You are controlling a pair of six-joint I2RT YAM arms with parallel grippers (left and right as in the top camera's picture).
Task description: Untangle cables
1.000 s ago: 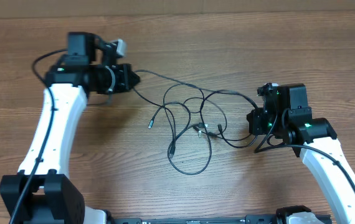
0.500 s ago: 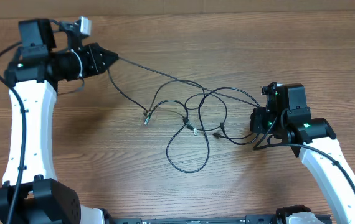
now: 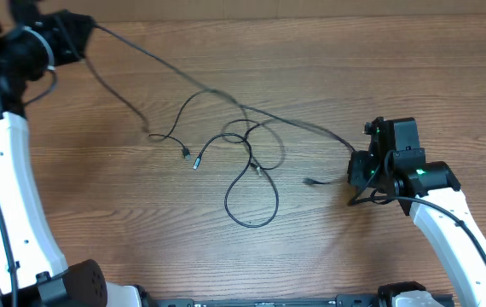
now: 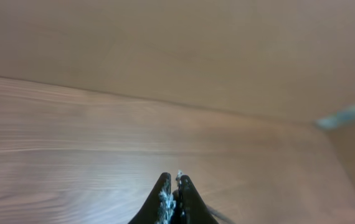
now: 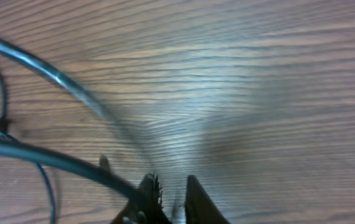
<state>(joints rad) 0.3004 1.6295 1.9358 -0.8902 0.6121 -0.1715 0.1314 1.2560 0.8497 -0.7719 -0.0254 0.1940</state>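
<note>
Cables [image 3: 251, 162] are stretching across the worktop [image 3: 413, 68], loops crossing mid-span and awaiting separation; left end effector [image 3: 85, 30] is clamping one strand, right end effector [image 3: 354, 166] sitting narrowly parted.

My left arm [image 3: 0, 179] runs off the overhead's edge. Just ahead of my right gripper [image 5: 172, 190] the cables [image 5: 56, 76] blur; my grip there is unclear.

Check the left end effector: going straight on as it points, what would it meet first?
Nothing near. The left end effector, shut on a cable, points over bare wooden table; the way looks free as far as the wrist view shows, depth unclear.
</note>
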